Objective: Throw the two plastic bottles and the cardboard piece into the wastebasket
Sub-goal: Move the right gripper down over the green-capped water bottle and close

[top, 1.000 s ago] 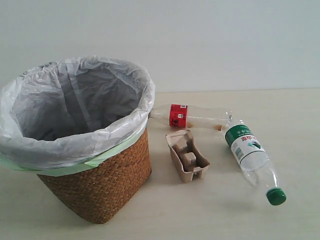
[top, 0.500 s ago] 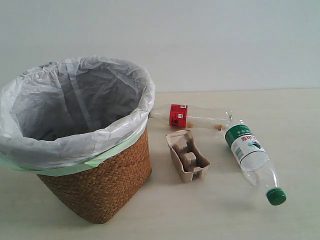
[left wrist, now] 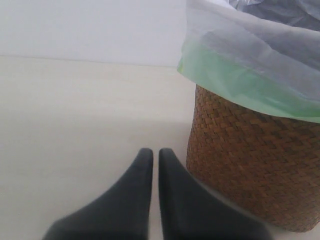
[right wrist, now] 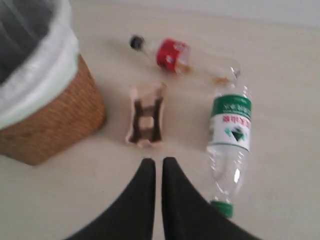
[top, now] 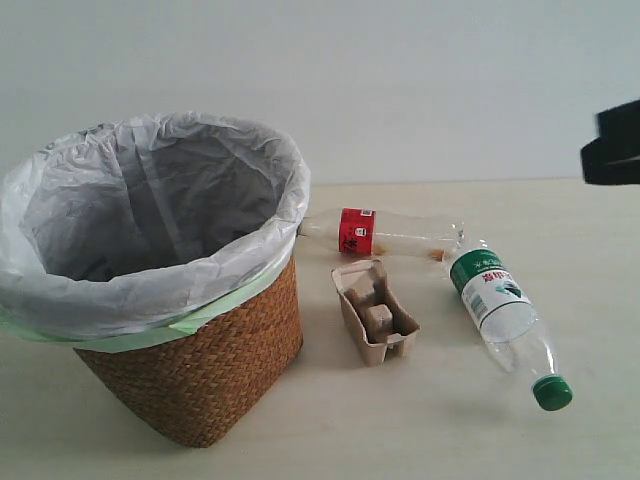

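The wicker wastebasket (top: 205, 365) with its grey-white bag stands at the left. To its right lie the slim red-label bottle (top: 380, 233), the moulded cardboard piece (top: 375, 312) and the wider green-label bottle (top: 495, 300) with its green cap toward the front. My right gripper (top: 600, 150) shows as a dark blur at the right edge, high above the table. In the right wrist view it (right wrist: 158, 162) is shut and empty, above the cardboard piece (right wrist: 146, 120) and green-label bottle (right wrist: 229, 135). My left gripper (left wrist: 151, 152) is shut and empty, low beside the wastebasket (left wrist: 250, 170).
The pale table (top: 560, 220) runs back to a plain white wall. Bare tabletop (left wrist: 75, 125) lies on the left gripper's side of the basket. The red-label bottle's black cap (right wrist: 135, 42) points toward the basket.
My right gripper has come into the exterior view at the right edge; earlier it was out of view. The bottles, cardboard piece and wastebasket have not moved.
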You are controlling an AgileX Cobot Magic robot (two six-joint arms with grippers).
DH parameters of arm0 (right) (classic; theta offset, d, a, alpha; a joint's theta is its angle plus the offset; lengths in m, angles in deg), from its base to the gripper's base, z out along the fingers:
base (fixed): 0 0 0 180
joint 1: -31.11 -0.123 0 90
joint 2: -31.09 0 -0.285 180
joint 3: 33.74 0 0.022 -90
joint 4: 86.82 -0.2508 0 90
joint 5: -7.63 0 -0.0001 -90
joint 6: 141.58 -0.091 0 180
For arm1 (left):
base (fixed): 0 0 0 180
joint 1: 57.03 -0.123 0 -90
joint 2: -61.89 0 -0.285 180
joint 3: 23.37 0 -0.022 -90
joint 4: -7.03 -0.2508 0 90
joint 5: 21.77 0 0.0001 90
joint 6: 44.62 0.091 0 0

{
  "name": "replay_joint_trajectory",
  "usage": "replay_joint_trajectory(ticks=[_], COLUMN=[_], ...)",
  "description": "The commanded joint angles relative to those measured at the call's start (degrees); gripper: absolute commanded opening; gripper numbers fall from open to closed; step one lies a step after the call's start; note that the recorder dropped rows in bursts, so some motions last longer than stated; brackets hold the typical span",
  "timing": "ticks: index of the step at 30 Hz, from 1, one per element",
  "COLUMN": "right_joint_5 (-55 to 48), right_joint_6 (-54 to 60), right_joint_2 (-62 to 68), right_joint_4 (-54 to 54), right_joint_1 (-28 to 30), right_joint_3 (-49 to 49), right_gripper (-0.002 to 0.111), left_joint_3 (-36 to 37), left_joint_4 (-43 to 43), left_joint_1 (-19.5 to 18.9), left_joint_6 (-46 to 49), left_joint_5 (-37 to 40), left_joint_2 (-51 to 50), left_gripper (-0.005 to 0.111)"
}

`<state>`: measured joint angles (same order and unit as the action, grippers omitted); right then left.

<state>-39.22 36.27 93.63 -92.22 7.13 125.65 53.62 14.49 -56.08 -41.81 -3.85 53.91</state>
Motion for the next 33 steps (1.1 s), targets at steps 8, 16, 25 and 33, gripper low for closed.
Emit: replay_joint_trajectory(ticks=[8, 16, 25, 33], right_joint_5=[-10.59, -12.7, -11.2, -11.02], right_joint_6=[-12.14, -18.73, -17.61, -14.99], right_joint_2=[25.9, 35.16, 44.44, 51.35], right_joint_4=[13.23, 24.08, 23.78, 21.49], right_joint_1=[0.1, 0.1, 0.72, 4.39], right_joint_3=[18.17, 18.97, 18.97, 19.74], right_gripper=[0.076, 0.053, 0.074, 0.074], left_joint_3=[0.23, 0.23, 0.23, 0.23], left_joint_4=[-0.17, -0.17, -0.17, -0.17], left_joint_1=[-0.04, -0.04, -0.04, -0.04], left_joint_6=[-0.29, -0.29, -0.29, -0.29], left_joint_5=[-0.18, -0.18, -0.18, -0.18], left_joint_2=[0.19, 0.19, 0.19, 0.19], left_gripper=[0.004, 0.004, 0.004, 0.004])
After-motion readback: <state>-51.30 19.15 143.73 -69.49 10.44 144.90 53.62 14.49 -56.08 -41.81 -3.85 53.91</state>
